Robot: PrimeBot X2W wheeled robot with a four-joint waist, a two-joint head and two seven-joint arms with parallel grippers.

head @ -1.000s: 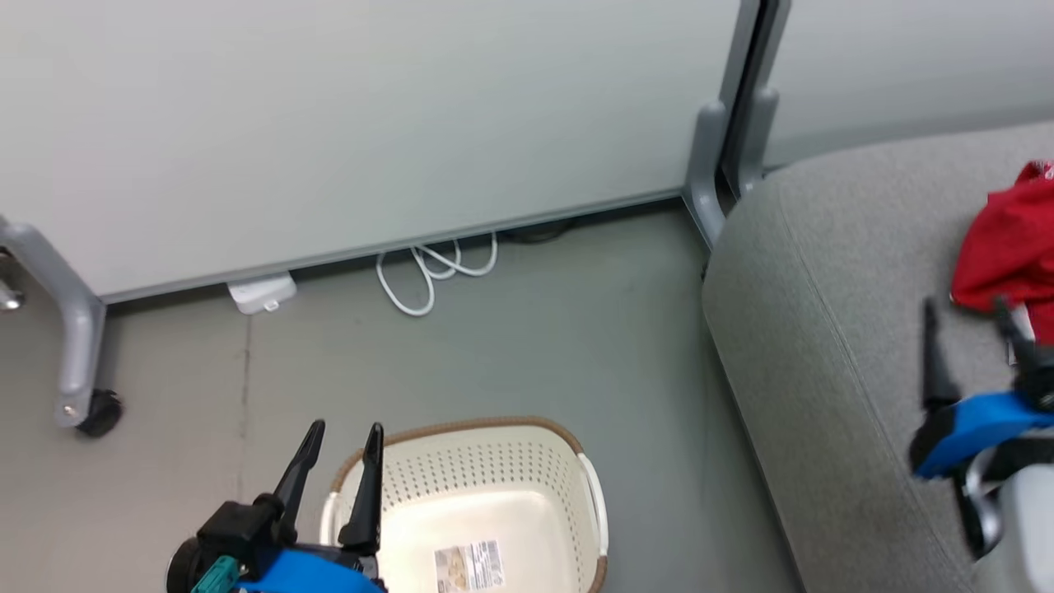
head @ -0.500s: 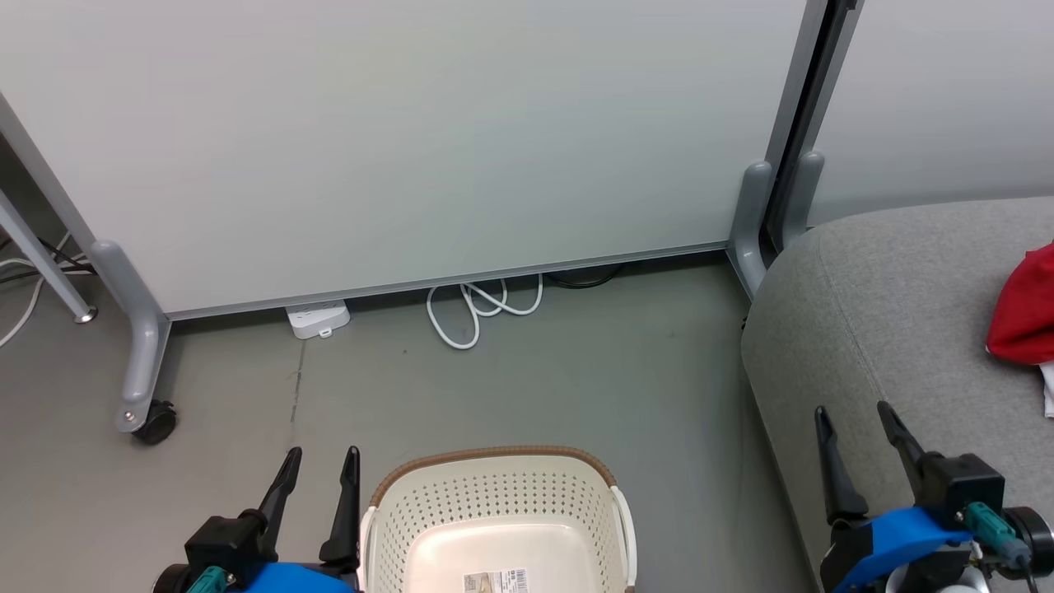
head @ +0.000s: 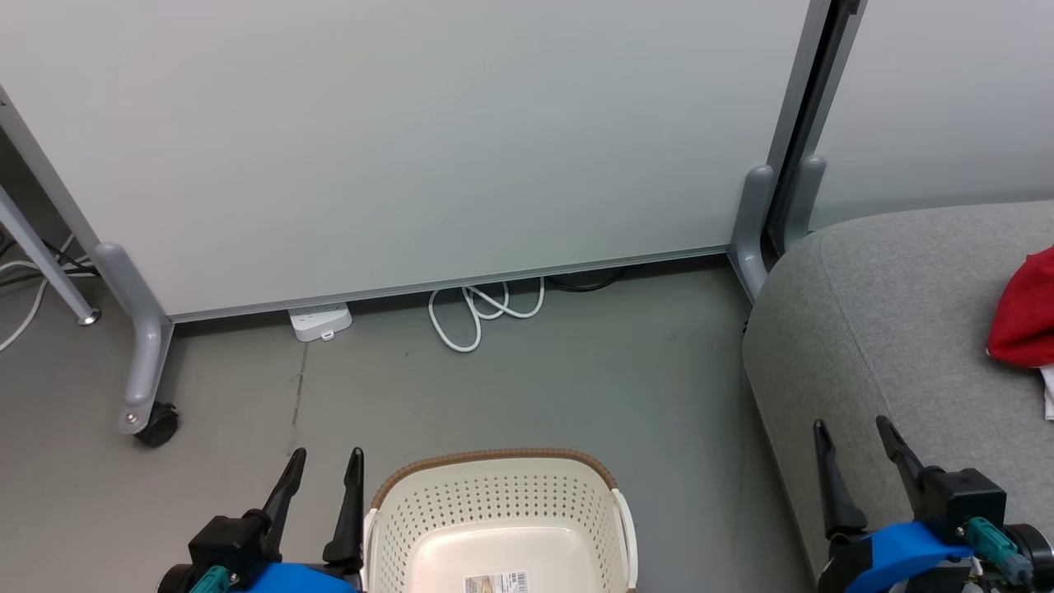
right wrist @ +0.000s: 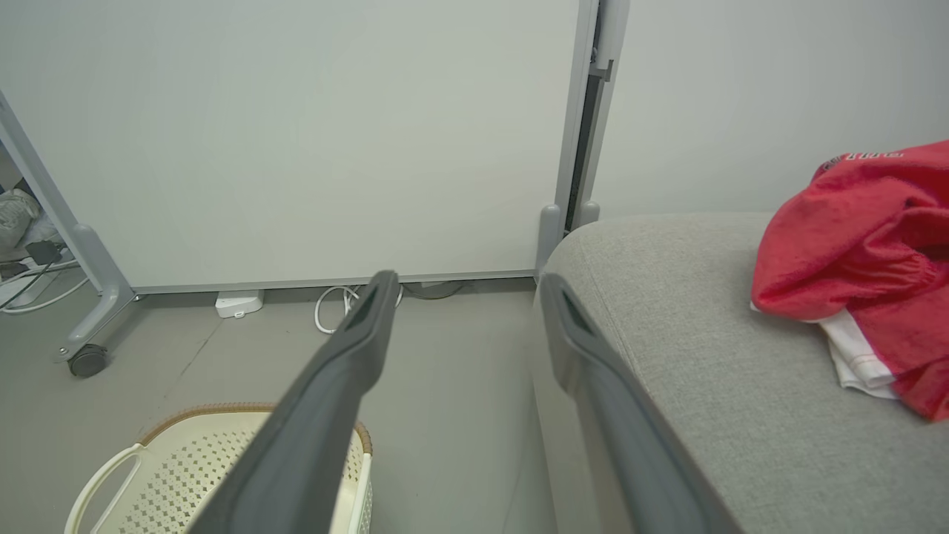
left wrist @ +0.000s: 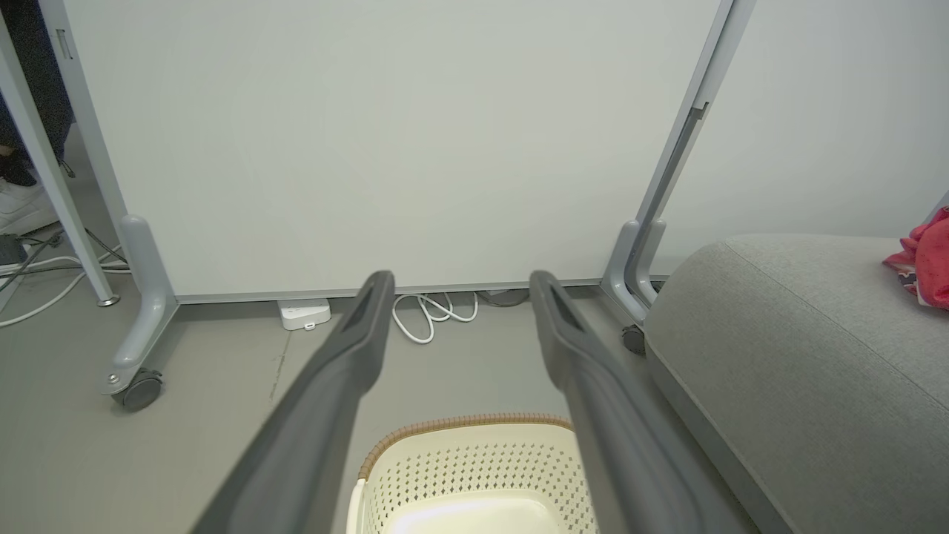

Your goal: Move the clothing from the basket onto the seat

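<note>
1. Our left gripper point(head: 328, 455) holds nothing. Its two long dark fingers are moderately parted and point up the head view from the lower left.
2. Our right gripper point(head: 851, 426) mirrors it at the lower right, likewise parted and bare, over the near edge of the large grey fabric sofa cushion point(head: 889, 313).
3. Between the arms, just beside the left fingers, the oval cream-white perforated plastic laundry basket point(head: 494, 455) with a brown rim sits on the grey floor point(head: 576, 371), a label on its bottom.
4. The bright red soft jerseys point(head: 1025, 313) with white trim lie bunched on that sofa cushion, well apart from the laundry basket.
5. Behind, a white power strip point(head: 319, 320) and a looped white cable point(head: 478, 309) lie at the foot of a pale wheeled partition point(head: 412, 148).
</note>
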